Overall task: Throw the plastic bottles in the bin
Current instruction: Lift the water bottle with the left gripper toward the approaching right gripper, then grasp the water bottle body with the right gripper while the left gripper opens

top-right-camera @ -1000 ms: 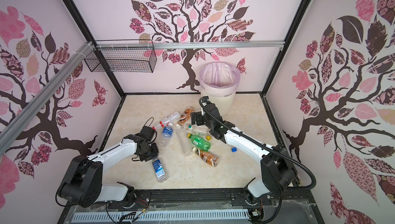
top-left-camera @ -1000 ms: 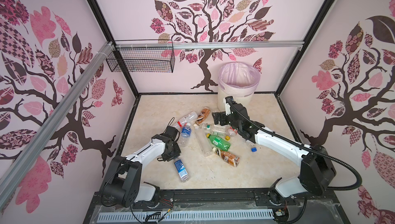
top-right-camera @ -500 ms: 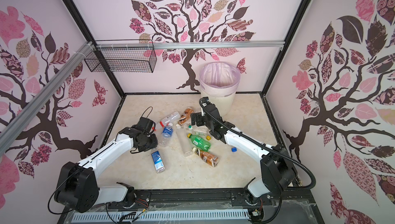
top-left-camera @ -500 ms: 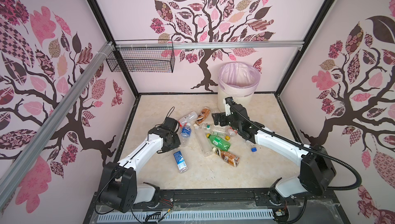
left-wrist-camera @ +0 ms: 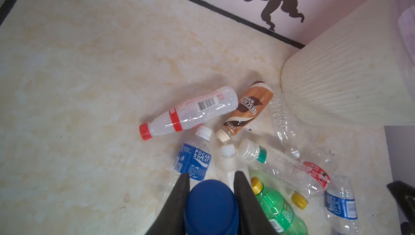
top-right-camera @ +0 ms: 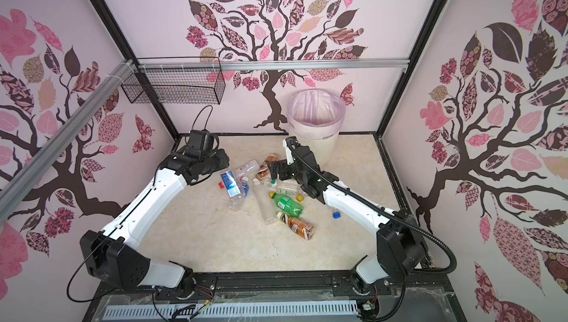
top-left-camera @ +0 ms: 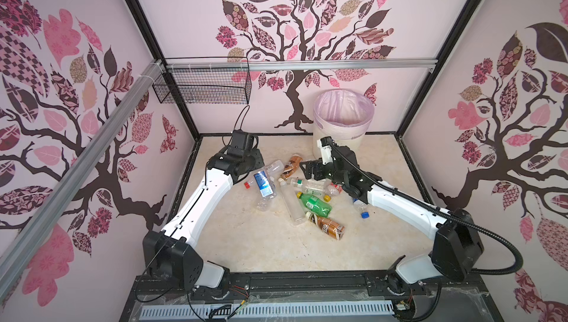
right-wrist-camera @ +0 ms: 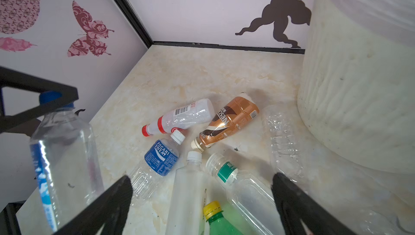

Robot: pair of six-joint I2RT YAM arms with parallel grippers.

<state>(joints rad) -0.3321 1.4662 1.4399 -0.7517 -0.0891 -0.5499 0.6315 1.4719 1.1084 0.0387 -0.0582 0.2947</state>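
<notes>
On the marbled cream tabletop (top-left-camera: 246, 243), between pink tree-patterned walls (top-left-camera: 190, 28), clear bottles (top-left-camera: 308, 185) lie heaped before the ribbed, pink-lined bin (top-left-camera: 353, 142); the left end effector (left-wrist-camera: 212, 175) pinches a blue-capped bottle (left-wrist-camera: 211, 209), the right end effector (right-wrist-camera: 202, 179) hangs spread.

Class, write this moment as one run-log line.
left end effector: shut on blue-capped bottle, hanging cap-up | right end effector: open above bottle pile | bin: upright, beside pile

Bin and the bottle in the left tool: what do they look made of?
Bin: seemingly matt cream plastic, from its moulded ribbed wall; its liner looks like thin translucent pink film, creased over the rim. Bottle in the left tool: clear glossy thin plastic, see-through with highlights; blue cap, likely plastic.
</notes>
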